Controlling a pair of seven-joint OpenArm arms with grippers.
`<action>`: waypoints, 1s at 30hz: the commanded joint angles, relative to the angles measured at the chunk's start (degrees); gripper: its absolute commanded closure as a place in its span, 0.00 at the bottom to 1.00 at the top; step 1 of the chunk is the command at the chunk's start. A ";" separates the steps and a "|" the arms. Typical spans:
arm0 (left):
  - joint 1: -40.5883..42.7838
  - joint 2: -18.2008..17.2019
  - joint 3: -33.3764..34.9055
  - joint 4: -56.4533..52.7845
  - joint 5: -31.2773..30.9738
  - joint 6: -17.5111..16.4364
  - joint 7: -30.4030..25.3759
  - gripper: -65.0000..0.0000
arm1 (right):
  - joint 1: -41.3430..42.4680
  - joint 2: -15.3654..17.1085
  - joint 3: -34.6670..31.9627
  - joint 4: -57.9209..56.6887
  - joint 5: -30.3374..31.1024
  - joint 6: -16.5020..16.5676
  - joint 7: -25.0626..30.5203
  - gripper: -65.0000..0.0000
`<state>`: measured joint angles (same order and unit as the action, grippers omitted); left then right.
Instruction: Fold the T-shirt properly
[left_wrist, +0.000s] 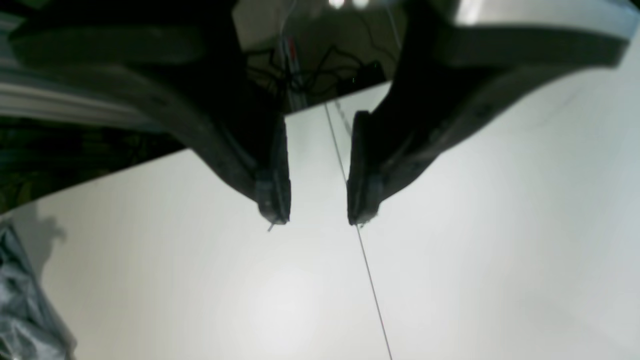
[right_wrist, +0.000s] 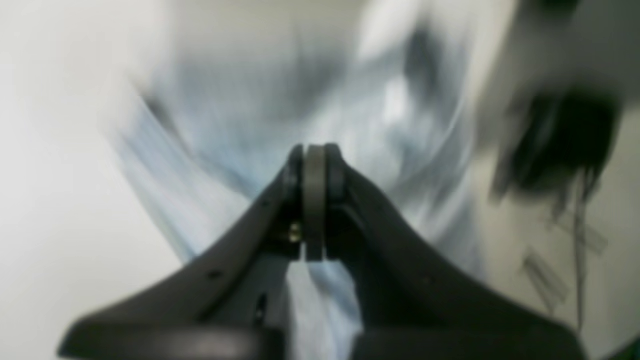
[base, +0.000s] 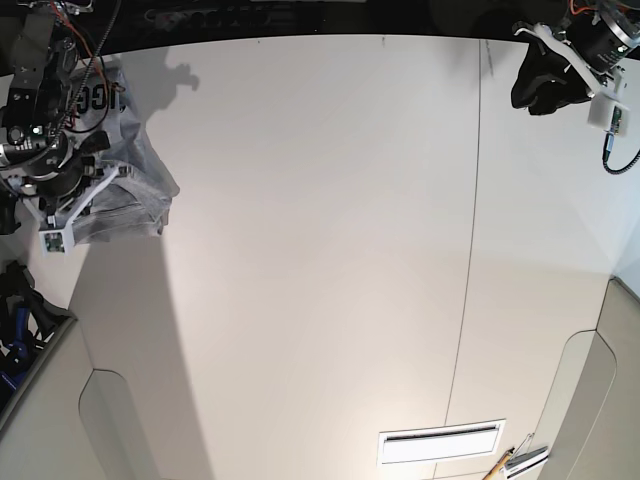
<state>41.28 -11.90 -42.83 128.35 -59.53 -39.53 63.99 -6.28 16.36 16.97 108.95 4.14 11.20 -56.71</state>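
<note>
The grey T-shirt (base: 125, 185) lies bunched at the table's far left corner, with black letters showing near its top. My right gripper (right_wrist: 314, 150) moves above that bunch with its jaws pressed together on nothing. The cloth (right_wrist: 260, 100) beyond it is blurred. A crumpled grey edge of the T-shirt (left_wrist: 20, 310) also shows low on the left in the left wrist view. My left gripper (left_wrist: 317, 220) hangs open over the bare white table with nothing between its fingers. In the base view the left gripper (base: 535, 88) is at the far right corner, well away from the shirt.
A thin seam (base: 465, 250) runs down the white table (base: 300, 250) right of centre. A white slotted plate (base: 440, 442) and a small tool (base: 505, 465) lie near the front edge. Cables and blue parts (base: 20, 325) hang off the table's left side.
</note>
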 joint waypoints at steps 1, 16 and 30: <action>0.46 -0.50 -0.37 1.05 -1.09 -0.47 -1.51 0.65 | 1.22 0.79 0.33 1.92 -0.44 -0.55 0.96 1.00; 1.44 -0.50 -9.88 1.07 -2.97 -0.47 3.06 1.00 | -15.47 1.09 0.33 24.55 6.47 5.79 -0.17 1.00; 18.43 -0.52 -23.37 -1.84 -14.45 -0.47 7.87 1.00 | -46.49 8.70 0.31 25.16 17.53 12.52 -6.34 1.00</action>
<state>58.74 -12.08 -65.63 126.13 -73.17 -39.79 72.44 -52.23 24.62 16.97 133.12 21.45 23.79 -63.26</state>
